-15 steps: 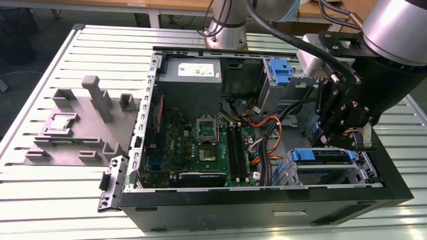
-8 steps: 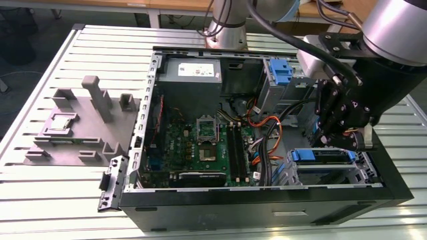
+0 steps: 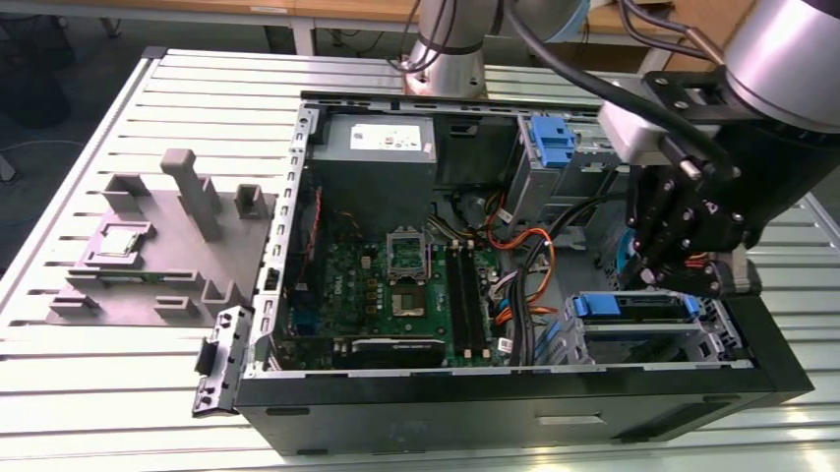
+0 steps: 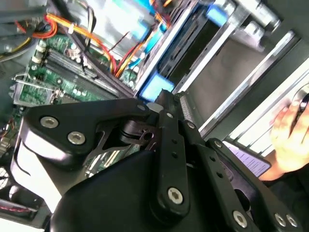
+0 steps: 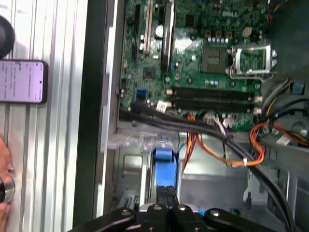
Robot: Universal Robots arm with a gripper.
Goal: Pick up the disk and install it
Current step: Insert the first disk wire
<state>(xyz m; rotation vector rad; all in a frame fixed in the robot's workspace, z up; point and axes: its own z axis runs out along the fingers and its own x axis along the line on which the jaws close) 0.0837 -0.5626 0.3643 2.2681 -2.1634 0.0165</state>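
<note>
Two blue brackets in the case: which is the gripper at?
The blue bracket on the drive cage, right beside the gripper; the far bracket sits by the power supply.

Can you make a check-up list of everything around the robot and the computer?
Surface: slatted metal table, carrying an open computer case.
Job's things: the disk, with its blue rail, sits in the case's drive cage at the exterior view's right.
Clutter: grey holder block beside the case; phone lying on the table.
Grippers: the gripper is right at the disk's blue rail.
Cables: orange cables and black cables run over the circuit board.
Surroundings: a person's hand near the phone.
</note>
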